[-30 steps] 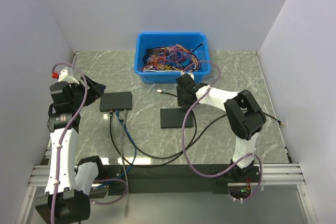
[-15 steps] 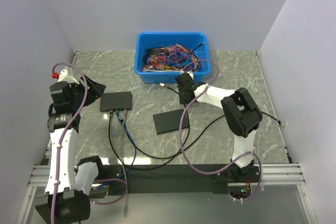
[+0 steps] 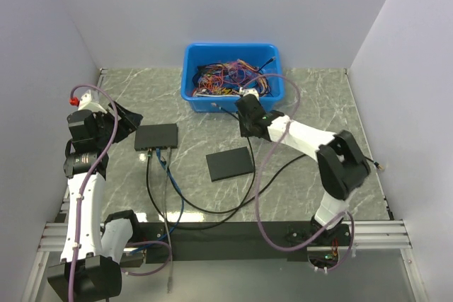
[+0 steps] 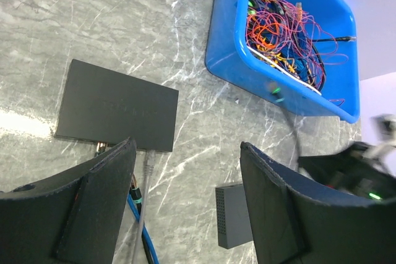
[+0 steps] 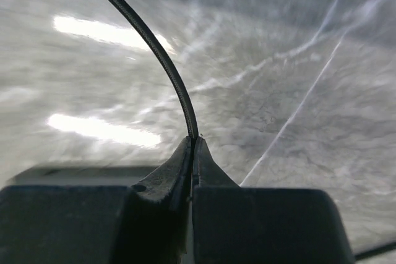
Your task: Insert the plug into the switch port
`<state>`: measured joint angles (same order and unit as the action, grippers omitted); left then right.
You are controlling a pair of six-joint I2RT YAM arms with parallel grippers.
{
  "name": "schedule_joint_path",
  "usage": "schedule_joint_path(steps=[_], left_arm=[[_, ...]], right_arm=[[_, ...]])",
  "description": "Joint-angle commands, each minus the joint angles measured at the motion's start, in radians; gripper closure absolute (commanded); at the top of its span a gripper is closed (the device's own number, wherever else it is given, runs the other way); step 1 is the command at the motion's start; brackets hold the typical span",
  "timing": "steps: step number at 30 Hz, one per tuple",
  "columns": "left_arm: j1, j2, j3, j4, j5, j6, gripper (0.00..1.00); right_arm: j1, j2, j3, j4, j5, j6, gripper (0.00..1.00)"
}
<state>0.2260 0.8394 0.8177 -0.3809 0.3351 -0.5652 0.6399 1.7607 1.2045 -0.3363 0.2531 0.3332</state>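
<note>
One marbled worktop point(image 3: 318, 97) and two arms in front of us. One blue bin point(image 3: 199, 102) of tangled wires sits mid-way along the far edge. One switch point(image 3: 156, 134) lies toward the left edge, with its port row point(image 3: 156, 148) facing the near edge. We count three leads point(image 4: 147, 168) plugged in there: black, grey and blue. One plain black slab point(image 3: 230, 164) lies mid-worktop.

The left gripper point(image 4: 187, 153) hangs wide open beside the switch, holding nothing. The right gripper point(image 5: 193, 143), just in front of the bin, is pinched tight on one thin black cable point(image 5: 154, 47), and its plug point(image 3: 214, 105) pokes out leftward.

We read this as the carry. Next calls for a sweep left to the switch's near edge, lining the plug up with a free socket. We expect that to be fiddly, because the grip is on the cable, not the plug.
</note>
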Motion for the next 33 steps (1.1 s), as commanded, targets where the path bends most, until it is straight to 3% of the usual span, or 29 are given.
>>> schedule_joint_path(steps=[1, 11, 18, 20, 26, 33], left_arm=[[0.004, -0.020, 0.000, 0.045, 0.036, -0.002, 0.26], [-0.008, -0.086, -0.067, 0.256, 0.241, -0.172, 0.25], [-0.082, -0.111, -0.241, 0.631, 0.289, -0.384, 0.23], [-0.141, -0.094, -0.267, 0.722, 0.277, -0.404, 0.23], [-0.319, 0.010, -0.242, 0.779, 0.154, -0.369, 0.25], [-0.389, 0.047, -0.224, 0.771, 0.067, -0.346, 0.26]], right_arm=[[0.033, -0.147, 0.020, -0.009, 0.058, -0.034, 1.00], [0.107, -0.354, -0.089, 0.006, -0.163, 0.006, 1.00], [0.172, -0.418, -0.097, 0.049, -0.296, 0.043, 1.00], [0.188, -0.423, -0.085, 0.059, -0.336, 0.052, 1.00], [0.221, -0.394, -0.025, 0.046, -0.357, 0.052, 1.00], [0.233, -0.385, -0.006, 0.043, -0.373, 0.053, 1.00]])
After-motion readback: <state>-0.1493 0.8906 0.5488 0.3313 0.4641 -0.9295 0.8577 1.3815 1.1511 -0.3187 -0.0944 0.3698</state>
